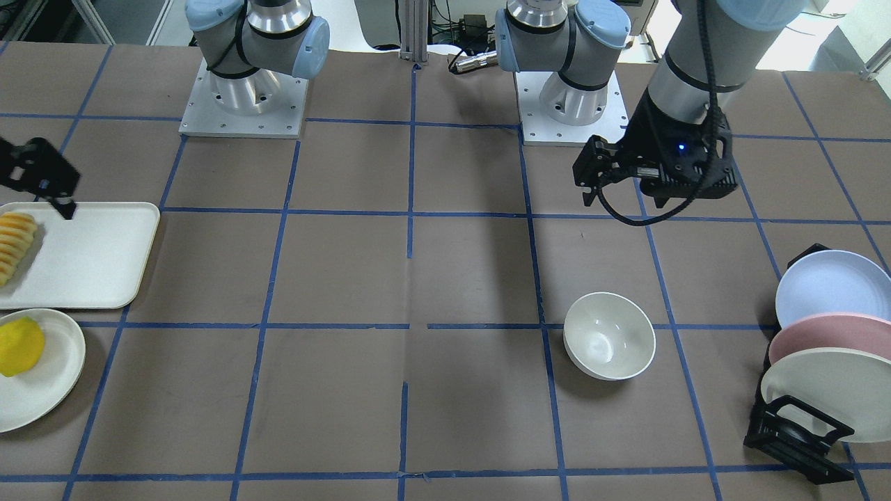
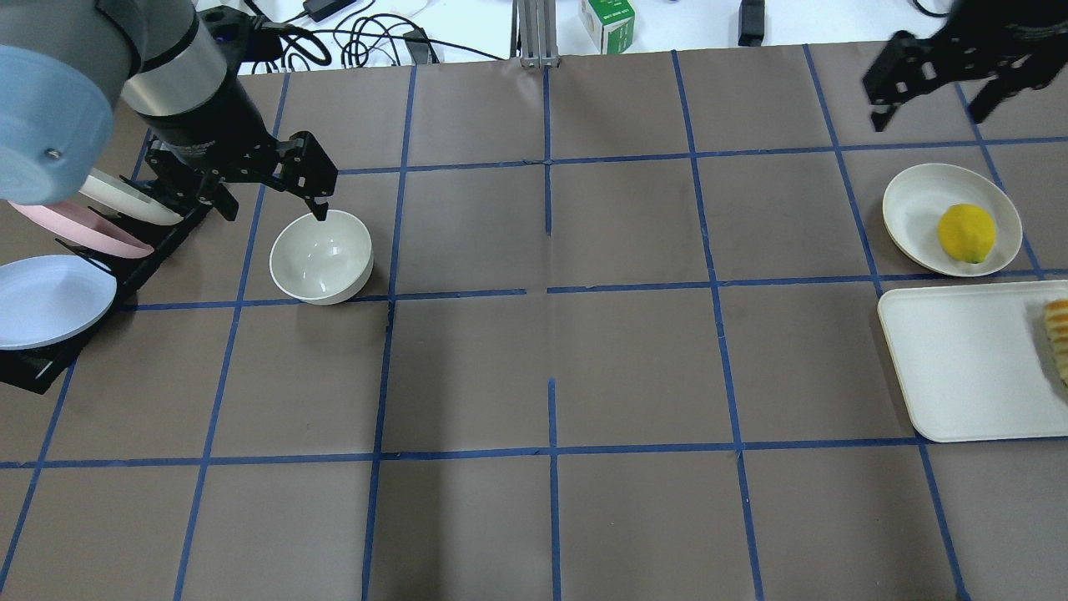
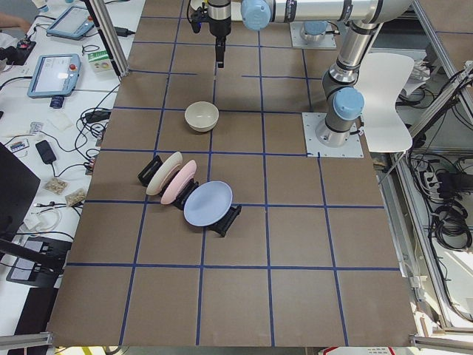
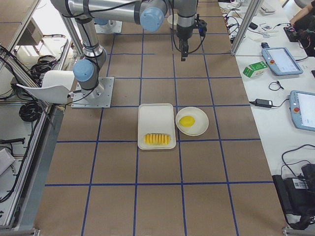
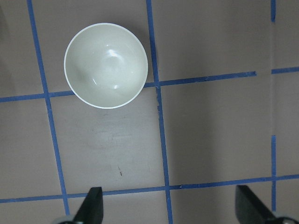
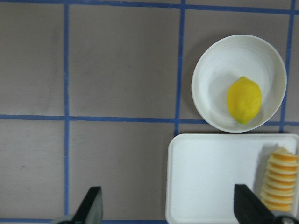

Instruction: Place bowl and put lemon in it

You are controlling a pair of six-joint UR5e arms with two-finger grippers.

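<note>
The off-white bowl point(image 2: 321, 256) stands upright and empty on the brown table, also in the front view point(image 1: 609, 335) and left wrist view point(image 5: 106, 65). My left gripper point(image 2: 274, 204) hangs open and empty above the table beside the bowl, not touching it; its fingertips point(image 5: 93, 207) frame the bottom of the wrist view. The yellow lemon point(image 2: 966, 234) lies on a shallow white plate point(image 2: 918, 200) at the far right, also in the right wrist view point(image 6: 244, 100). My right gripper point(image 2: 926, 113) is open and empty, high above the table near that plate.
A white tray point(image 2: 959, 367) with sliced pale-orange food point(image 2: 1058, 334) lies next to the lemon's plate. A black rack of pastel plates point(image 2: 50, 275) stands just left of the bowl, under my left arm. Blue tape lines cross the table.
</note>
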